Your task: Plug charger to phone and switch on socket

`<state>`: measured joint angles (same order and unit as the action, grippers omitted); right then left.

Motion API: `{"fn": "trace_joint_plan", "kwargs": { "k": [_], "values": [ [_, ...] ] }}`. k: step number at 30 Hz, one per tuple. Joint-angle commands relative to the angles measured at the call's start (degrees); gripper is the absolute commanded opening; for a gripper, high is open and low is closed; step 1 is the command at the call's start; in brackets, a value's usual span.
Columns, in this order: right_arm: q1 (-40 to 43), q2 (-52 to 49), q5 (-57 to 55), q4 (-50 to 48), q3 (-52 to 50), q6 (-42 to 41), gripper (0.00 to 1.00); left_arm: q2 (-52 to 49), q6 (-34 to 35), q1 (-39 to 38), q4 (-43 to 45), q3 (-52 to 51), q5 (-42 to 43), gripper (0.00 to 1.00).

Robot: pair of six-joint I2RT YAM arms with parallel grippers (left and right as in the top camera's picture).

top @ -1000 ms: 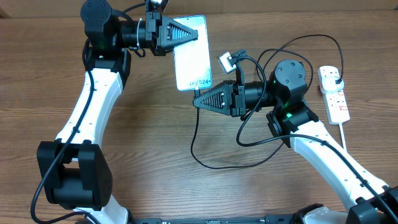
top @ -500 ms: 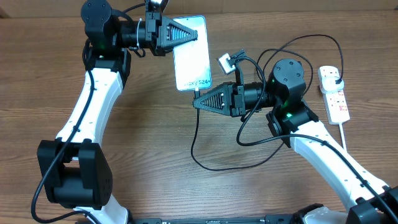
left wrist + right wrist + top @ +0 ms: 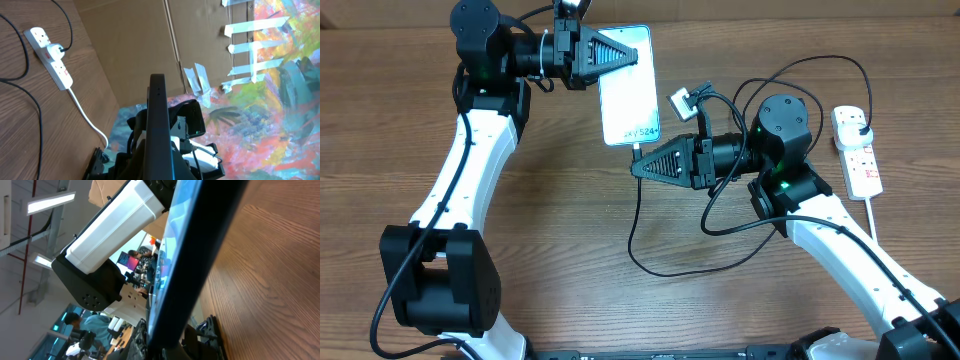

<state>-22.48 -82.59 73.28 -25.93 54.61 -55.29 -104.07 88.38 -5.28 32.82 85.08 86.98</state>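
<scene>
Almost nothing had shifted over the last second; the right claw (image 3: 635, 167), the left claw (image 3: 642, 52) and the slim rectangular smartphone with its light blue screen (image 3: 628, 95) sat where they had been.

The smartphone was held screen-up above the brown wooden surface (image 3: 550, 230), top centre of the overhead frame; the left claw, pressed together, gripped its upper part. The right claw, also pressed together, sat just below the smartphone's lower edge and appeared to pinch the long thin black charger cable (image 3: 631, 215) close behind its tip; the tip touched or nearly touched that edge, too small to say whether it was seated. From there the charger cable dropped toward the lower middle of the frame and looped away right.

The step in hand was judged to be plugging the connector into the smartphone. The next move would call for lining the tip up squarely with the port and pushing it up the frame along the smartphone's long axis, with the left claw keeping the smartphone from sliding. The small white power strip with red switch markings (image 3: 857, 150) lay well apart at the right edge, a white plug already in it; its switch was not yet approached.
</scene>
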Motion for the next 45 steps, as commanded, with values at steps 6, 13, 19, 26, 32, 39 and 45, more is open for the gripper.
{"fn": "trace_joint_plan", "kwargs": {
  "k": [6, 13, 19, 26, 32, 39, 45],
  "values": [
    [0.33, -0.07, 0.15, -0.11, 0.09, -0.02, 0.04, 0.26, 1.05, -0.33, 0.42, 0.68, -0.33, 0.04],
    [0.33, -0.07, 0.15, -0.11, 0.09, -0.02, 0.04, 0.26, 1.49, -0.33, 0.42, 0.68, -0.61, 0.04],
    [0.33, -0.07, 0.15, -0.11, 0.09, -0.02, 0.04, 0.26, 1.73, -0.33, 0.42, 0.68, -0.98, 0.04],
    [0.33, -0.07, 0.15, -0.11, 0.09, -0.02, 0.04, 0.26, 2.49, -0.33, 0.42, 0.68, -1.25, 0.04],
    [0.33, -0.07, 0.13, -0.11, 0.09, -0.02, 0.04, 0.26, 3.1, -0.37, 0.44, 0.68, -1.44, 0.04],
    [0.33, -0.07, -0.11, -0.15, 0.09, -0.02, 0.04, 0.26, 1.97, -0.39, 0.44, 0.68, -1.31, 0.04],
    [0.33, -0.07, -0.31, -0.15, 0.09, -0.02, 0.04, 0.26, 1.6, -0.46, 0.44, 0.68, -0.92, 0.04]
  ]
}}
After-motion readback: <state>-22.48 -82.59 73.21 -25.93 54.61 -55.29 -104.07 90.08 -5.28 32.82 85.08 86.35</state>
